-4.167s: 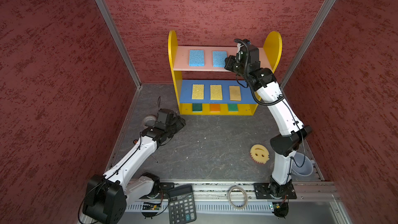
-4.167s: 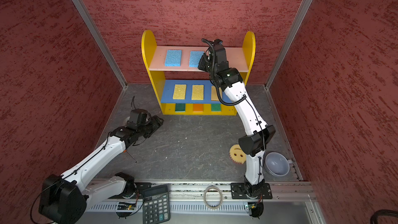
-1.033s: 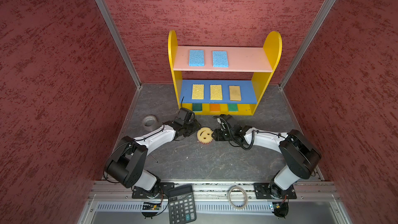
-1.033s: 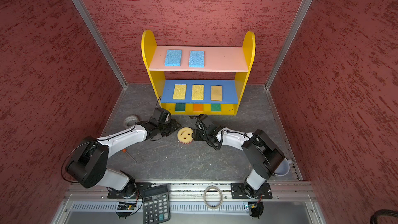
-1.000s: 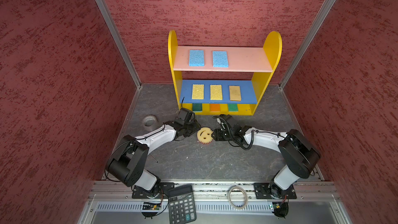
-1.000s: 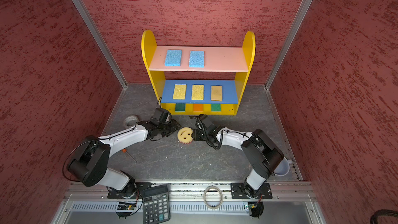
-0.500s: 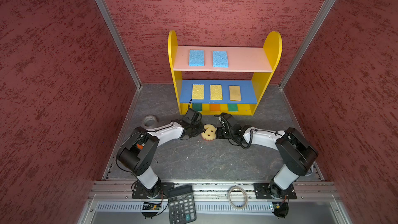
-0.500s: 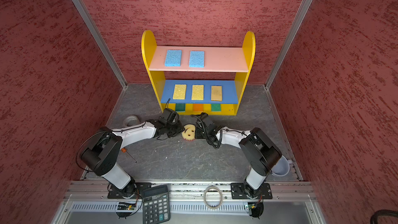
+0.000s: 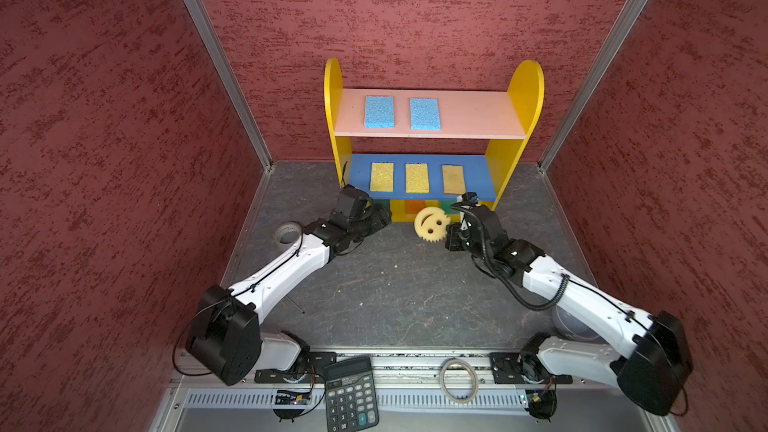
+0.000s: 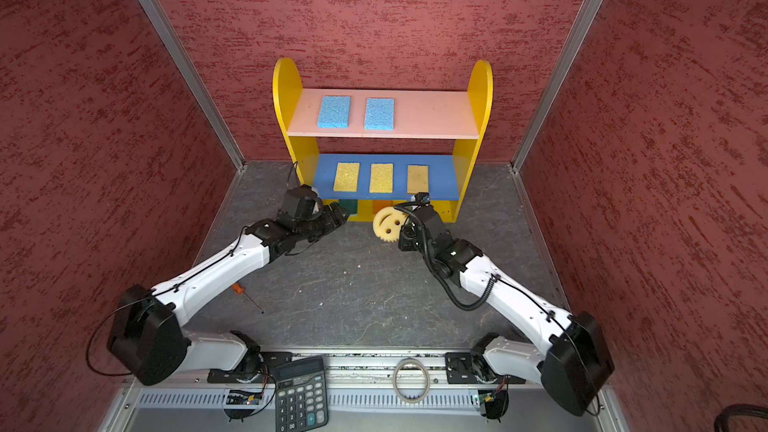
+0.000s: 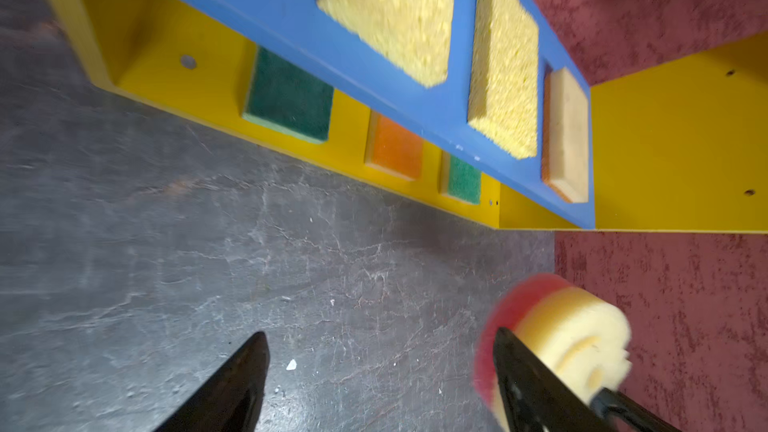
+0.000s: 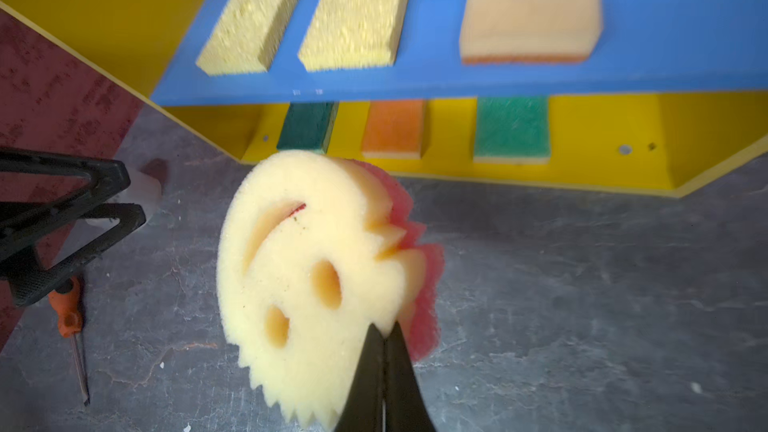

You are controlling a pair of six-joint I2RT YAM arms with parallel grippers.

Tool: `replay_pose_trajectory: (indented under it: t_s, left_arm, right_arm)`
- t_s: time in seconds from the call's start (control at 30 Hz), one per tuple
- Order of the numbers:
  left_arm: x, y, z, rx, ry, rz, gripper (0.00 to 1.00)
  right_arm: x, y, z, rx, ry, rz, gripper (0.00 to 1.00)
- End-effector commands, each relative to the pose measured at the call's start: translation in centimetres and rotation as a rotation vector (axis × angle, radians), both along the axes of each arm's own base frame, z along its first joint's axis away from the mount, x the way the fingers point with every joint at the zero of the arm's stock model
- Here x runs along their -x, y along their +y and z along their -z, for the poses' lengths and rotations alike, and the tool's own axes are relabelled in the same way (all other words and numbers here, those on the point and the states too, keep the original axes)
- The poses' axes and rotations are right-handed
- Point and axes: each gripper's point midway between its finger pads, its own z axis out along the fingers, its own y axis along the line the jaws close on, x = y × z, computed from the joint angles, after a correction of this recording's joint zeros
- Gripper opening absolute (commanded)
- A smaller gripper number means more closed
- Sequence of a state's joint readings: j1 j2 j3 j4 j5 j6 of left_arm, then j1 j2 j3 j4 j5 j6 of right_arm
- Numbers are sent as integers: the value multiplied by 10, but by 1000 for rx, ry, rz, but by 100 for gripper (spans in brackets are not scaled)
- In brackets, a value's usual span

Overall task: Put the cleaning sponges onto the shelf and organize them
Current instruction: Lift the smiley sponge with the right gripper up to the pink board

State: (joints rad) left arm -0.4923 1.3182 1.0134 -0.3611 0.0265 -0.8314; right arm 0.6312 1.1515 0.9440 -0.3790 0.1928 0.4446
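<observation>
Smiley sponge (image 12: 332, 238), ctr frame, prob soft & light; right gripper (image 12: 384, 329) clamped on its toothed rim, left gripper (image 11: 379, 332) jaws apart.

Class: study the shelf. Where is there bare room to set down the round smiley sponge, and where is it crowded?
Widest free patch: the pink top board, between the right blue sponge and the yellow side panel. The blue middle board is crowded with three sponges; only narrow strips remain.
</observation>
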Motion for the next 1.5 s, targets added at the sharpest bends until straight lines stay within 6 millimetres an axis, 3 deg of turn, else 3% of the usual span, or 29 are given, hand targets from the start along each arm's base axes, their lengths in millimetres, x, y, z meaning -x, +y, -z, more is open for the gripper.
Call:
replay_pose_trajectory:
  t_s: [0.0, 0.17, 0.33, 0.53, 0.63, 0.67, 0.8, 1.03, 1.2, 1.47]
  left_arm:
    - [9, 41, 2, -107, -2, -85, 87]
    - [17, 69, -11, -94, -50, -157, 90]
    - [18, 70, -10, -90, -33, -150, 90]
    - [23, 71, 5, -92, 9, -147, 91]
    - [23, 70, 13, -81, 36, -149, 91]
    - [23, 68, 14, -75, 42, -144, 91]
    - [21, 62, 18, -61, 60, -127, 91]
    - [25, 63, 25, -74, 81, -123, 93]
    - [23, 62, 27, -73, 87, -118, 93]
    - [15, 56, 22, -57, 93, -98, 94]
  right_arm:
    - [-6, -43, -68, 60, -147, 140, 0]
    - [-21, -60, -164, -10, -319, 212, 0]
    - [-38, -60, -242, -55, -445, 242, 0]
    - [-69, -61, -283, -17, -482, 276, 0]
    - [-80, -68, -293, -23, -501, 301, 0]
    - [-93, -65, -283, -12, -489, 303, 0]
    - [-118, -74, -278, -27, -467, 330, 0]
    - [-149, -82, -261, -130, -358, 314, 0]
    - [-158, -69, -245, -198, -292, 244, 0]
    - [-155, -73, -244, -208, -283, 248, 0]
